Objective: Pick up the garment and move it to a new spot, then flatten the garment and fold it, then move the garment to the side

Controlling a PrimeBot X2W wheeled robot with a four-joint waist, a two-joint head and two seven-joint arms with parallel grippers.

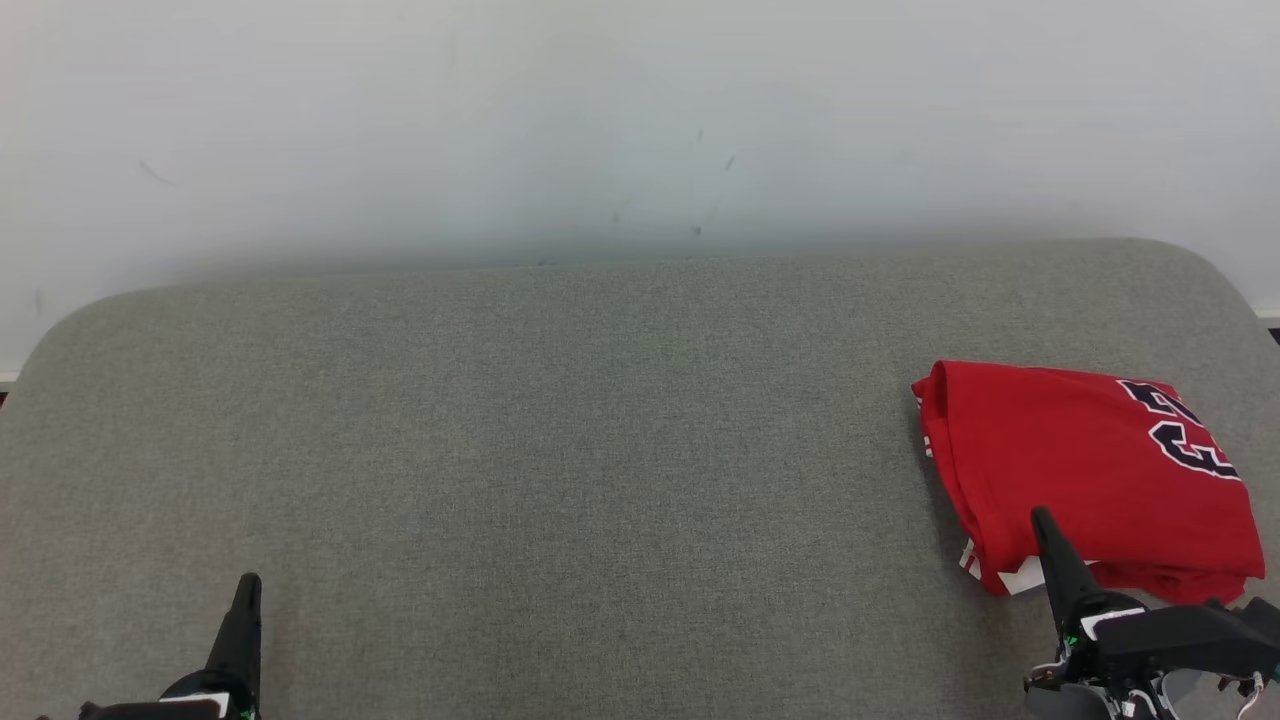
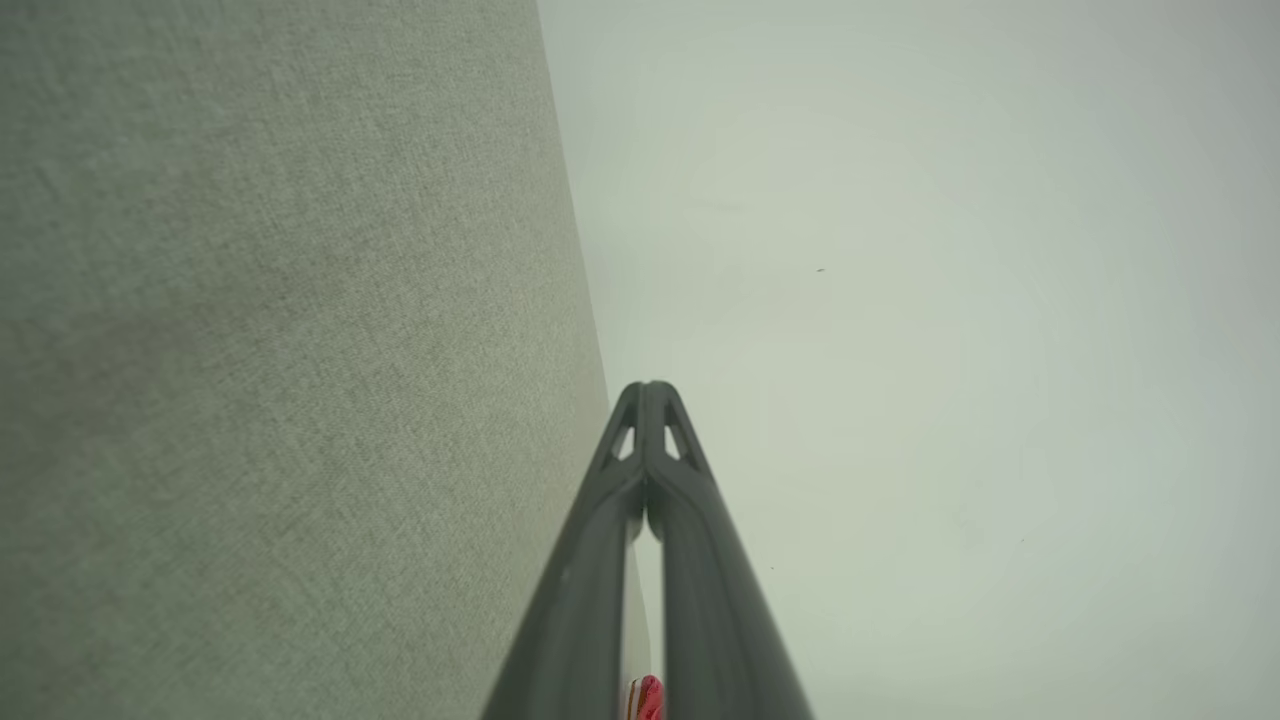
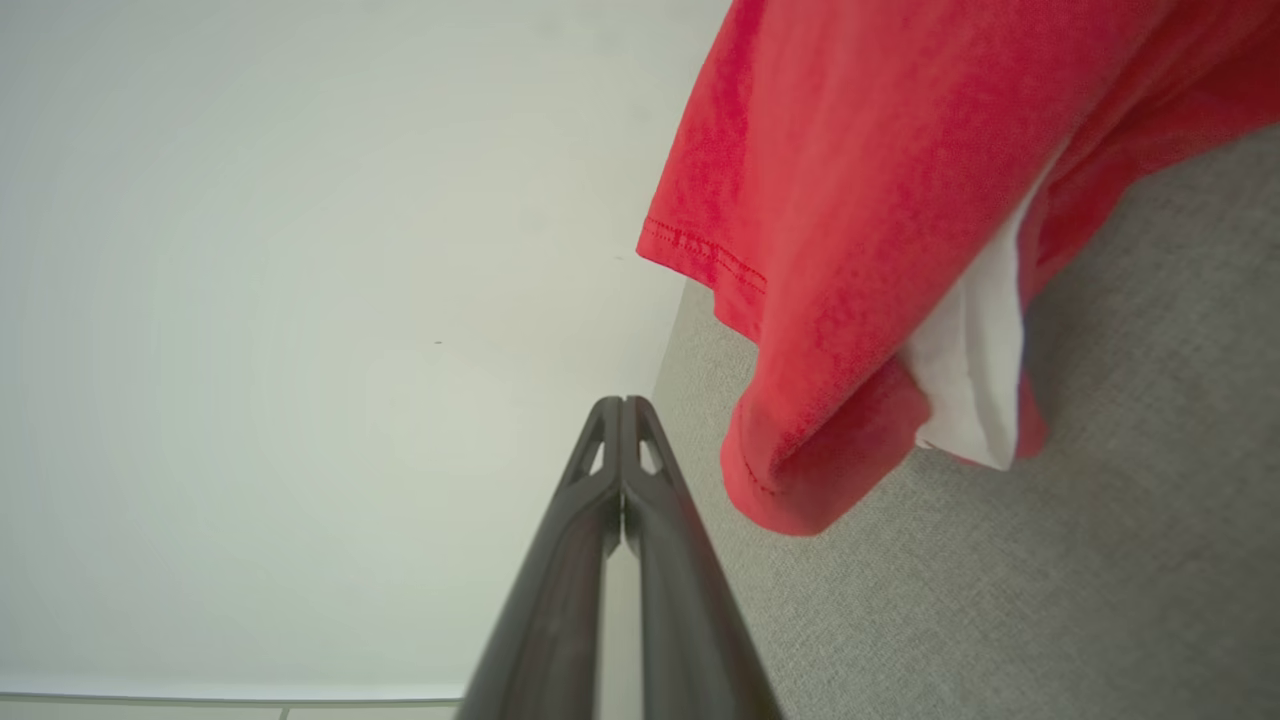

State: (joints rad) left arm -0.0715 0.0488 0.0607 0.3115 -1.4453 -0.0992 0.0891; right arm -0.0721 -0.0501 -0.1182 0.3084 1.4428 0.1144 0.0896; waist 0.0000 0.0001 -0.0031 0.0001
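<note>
Garment (image 1: 1090, 470): red shirt with a dark number print (image 1: 1180, 430), folded into a compact stack. It lies on the grey table (image 1: 560, 450) at the far right, near the right edge. A white patch (image 1: 1025, 575) pokes out of the near hem.

Right gripper (image 1: 1042, 520): fingers pressed together, holding nothing, tip by the garment's near-left corner. In the head view the tip overlaps the cloth, but in the wrist view it looks just clear, so contact is uncertain.

Left gripper (image 1: 250, 585): also pinched closed and empty, low at the near left, well apart from the garment.

Step looks like the last one, moving the garment aside, and it seems about done. If it needs more shifting:
- open the claw first
- pinch through all layers at the near hem
- slide low rather than lift, so the folds hold
- stop short of the table edge
</note>
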